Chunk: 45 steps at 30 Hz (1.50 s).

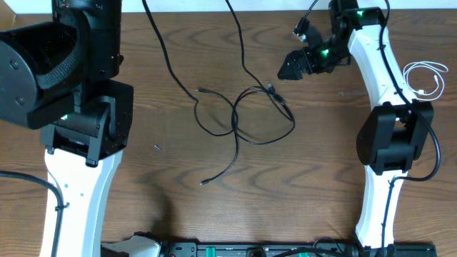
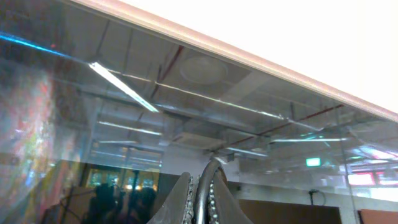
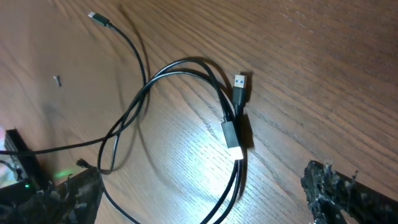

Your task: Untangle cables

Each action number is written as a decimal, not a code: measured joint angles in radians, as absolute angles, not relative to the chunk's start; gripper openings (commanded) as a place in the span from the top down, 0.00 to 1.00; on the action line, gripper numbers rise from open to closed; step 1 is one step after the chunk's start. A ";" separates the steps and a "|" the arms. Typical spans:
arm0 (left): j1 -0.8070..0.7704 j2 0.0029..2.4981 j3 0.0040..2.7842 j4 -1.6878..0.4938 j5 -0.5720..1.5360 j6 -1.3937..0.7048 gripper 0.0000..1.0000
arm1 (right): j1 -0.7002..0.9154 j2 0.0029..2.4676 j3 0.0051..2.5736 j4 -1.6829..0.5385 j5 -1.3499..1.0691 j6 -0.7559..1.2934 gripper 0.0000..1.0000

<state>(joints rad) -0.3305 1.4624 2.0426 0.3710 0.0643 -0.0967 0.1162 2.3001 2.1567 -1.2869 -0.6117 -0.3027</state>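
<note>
- Right gripper (image 1: 288,69): jaws spread wide, holding nothing. It hangs over the far-right part of the table (image 1: 178,185), nose turned toward the middle.
- Left gripper (image 2: 202,198): fingers pressed together, holding a black cord. It is lifted high and tipped up so that its camera sees only ceiling and the cord between its fingers.
- Black cables (image 1: 246,118): crossed into a loose loop at mid-table. Two strands run off to the far edge, and one free tail trails toward the near edge.
- Plug ends (image 3: 236,109): two connectors lie side by side, touching, on the upper right rim of the loop. This is the part of the tangle nearest the right gripper.
- White cable (image 1: 427,77): coiled apart at the right edge, outside the tangle.
- Governing relation: the plug pair sits just ahead of the right gripper (image 3: 199,186), roughly centred between its two fingers in the wrist view.
- Long axis: the plugs run along the line of approach, so the fingers would close across them, not along them.
- Nearer arm, by my judgement: the right, by a wide margin; a short descent forward looks sufficient.
</note>
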 measured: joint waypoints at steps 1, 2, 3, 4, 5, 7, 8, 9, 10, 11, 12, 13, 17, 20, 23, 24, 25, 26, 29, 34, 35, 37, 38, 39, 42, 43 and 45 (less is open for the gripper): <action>-0.331 1.462 2.043 0.371 0.054 -0.083 0.92 | 0.120 2.300 2.155 -1.287 -0.599 -0.302 0.01; -0.331 1.462 2.043 0.371 0.041 -0.069 0.93 | 0.124 2.300 2.151 -1.287 -0.585 -0.299 0.01; -0.331 1.462 2.043 0.370 0.025 -0.051 0.93 | 0.129 2.300 2.145 -1.287 -0.569 -0.295 0.01; -0.331 1.462 2.043 0.370 0.001 -0.026 0.93 | 0.133 2.300 2.135 -1.286 -0.552 -0.289 0.01; -0.331 1.462 2.043 0.370 -0.030 0.006 0.93 | 0.136 2.300 2.124 -1.285 -0.537 -0.280 0.01; -0.330 1.462 2.043 0.370 -0.100 0.084 0.92 | 0.142 2.300 2.095 -1.277 -0.510 -0.263 0.01; -0.330 1.462 2.043 0.370 -0.139 0.126 0.93 | 0.145 2.300 2.078 -1.271 -0.497 -0.253 0.01; -0.330 1.462 2.043 0.370 -0.175 0.167 0.93 | 0.146 2.300 2.064 -1.262 -0.490 -0.247 0.01; -0.326 1.462 2.043 0.370 -0.218 0.223 0.93 | 0.146 2.300 2.049 -1.255 -0.482 -0.242 0.01; -0.322 1.462 2.043 0.370 -0.243 0.257 0.93 | 0.146 2.300 2.040 -1.251 -0.476 -0.239 0.01; -0.315 1.462 2.043 0.372 -0.270 0.299 0.93 | 0.146 2.300 2.029 -1.245 -0.470 -0.235 0.01; -0.305 1.462 2.043 0.376 -0.295 0.348 0.92 | 0.146 2.300 2.018 -1.238 -0.466 -0.229 0.01; -0.263 1.464 2.043 0.439 -0.367 0.495 0.92 | 0.146 2.300 1.991 -1.209 -0.453 -0.187 0.05; -0.231 1.464 2.045 0.478 -0.407 0.590 0.92 | 0.147 2.300 1.974 -1.185 -0.450 -0.141 0.09; -0.209 1.464 2.046 0.488 -0.433 0.669 0.93 | 0.157 2.300 1.950 -1.158 -0.446 -0.090 0.12; -0.206 1.464 2.046 0.488 -0.440 0.688 0.93 | 0.163 2.300 1.939 -1.149 -0.443 -0.076 0.13; -0.204 1.464 2.046 0.490 -0.447 0.703 0.93 | 0.172 2.300 1.926 -1.139 -0.441 -0.060 0.14; -0.204 1.464 2.046 0.491 -0.455 0.715 0.92 | 0.181 2.300 1.914 -1.131 -0.439 -0.049 0.15; -0.204 1.464 2.047 0.487 -0.479 0.739 0.93 | 0.221 2.300 1.885 -1.114 -0.435 -0.012 0.16; -0.204 1.464 2.048 0.443 -0.500 0.760 0.93 | 0.308 2.300 1.857 -1.110 -0.433 0.075 0.20; -0.204 1.464 2.048 0.435 -0.501 0.760 0.93 | 0.324 2.300 1.853 -1.110 -0.433 0.097 0.21; -0.204 1.464 2.048 0.415 -0.504 0.761 0.93 | 0.359 2.300 1.840 -1.102 -0.434 0.147 0.25; -0.204 1.464 2.048 0.400 -0.504 0.761 0.92 | 0.372 2.300 1.834 -1.097 -0.433 0.163 0.27; -0.204 1.464 2.048 0.389 -0.504 0.761 0.93 | 0.386 2.300 1.825 -1.086 -0.433 0.183 0.28; -0.204 1.464 2.048 0.353 -0.504 0.762 0.93 | 0.427 2.300 1.794 -1.052 -0.437 0.246 0.33; -0.204 1.464 2.048 0.345 -0.505 0.764 0.92 | 0.437 2.297 1.787 -1.044 -0.442 0.261 0.35; -0.204 1.464 2.048 0.336 -0.504 0.764 0.92 | 0.459 2.291 1.770 -1.014 -0.445 0.292 0.41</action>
